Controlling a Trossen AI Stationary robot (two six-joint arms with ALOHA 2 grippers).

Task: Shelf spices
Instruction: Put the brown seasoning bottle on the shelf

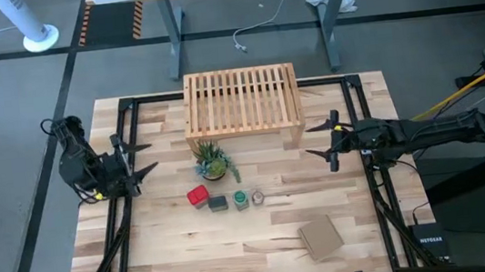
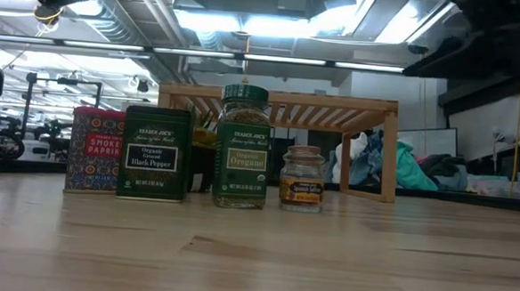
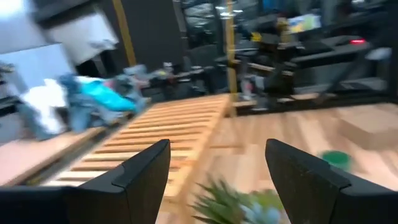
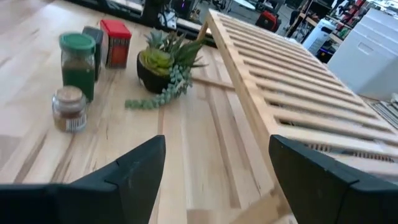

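Behind the wooden table [image 1: 182, 244] sits a workshop; nothing is shelved yet. Both grippers hover with fingers spread and empty, the left gripper [image 1: 141, 157] left of the shelf [image 1: 241, 99], the right gripper [image 1: 323, 140] beside its right leg. Best start with the small jar [image 1: 258, 196] (nearest the right arm), gripping below the lid. Beside it stand the green-capped jar [image 1: 240, 198] of dried herbs, the dark tin [image 1: 219, 203] and the red tin [image 1: 197, 195].

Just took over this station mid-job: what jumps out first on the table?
A row of four spices stands mid-table: red tin, dark tin, green-capped jar and tiny clear jar. Behind them a potted plant stands in front of the empty wooden shelf at the far edge. The left gripper and right gripper hang open at either side, holding nothing.
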